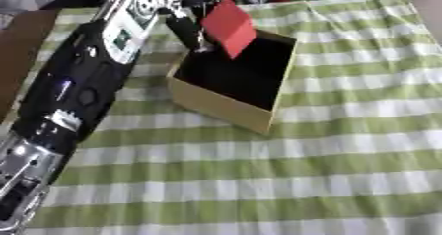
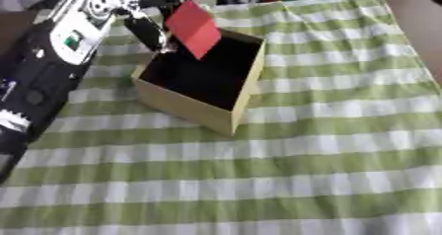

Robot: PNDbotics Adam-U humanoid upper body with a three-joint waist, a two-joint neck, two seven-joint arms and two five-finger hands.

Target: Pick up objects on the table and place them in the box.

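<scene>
Red is what catches the eye: a red cube-shaped block hangs tilted over the far left corner of the box (image 1: 226, 106), one of its lower corners dipping toward the dark inside. The robot's left hand (image 1: 184, 25) has it, dark fingers pinched on the block's left edge just above the box's far rim, with the long black and silver arm (image 1: 86, 76) reaching in from the lower left across the cloth. One of the block's edges runs from upper left down to lower right, so it slants across the opening rather than lying square with the walls. The box is open at the top, tan cardboard outside and black within, sitting askew on a green and white striped tablecloth (image 1: 345, 145); I cannot see anything lying in it. The relation that matters is plain enough: the block is already directly above the opening, and the way down from the hand is straight into the box, so letting go here looks likely to drop it inside, though its tilt might leave it leaning against the near left wall. The right hand shows in neither view. Nothing else to pick up shows on the cloth near the box; some blurred coloured things lie beyond the table's far edge.
</scene>
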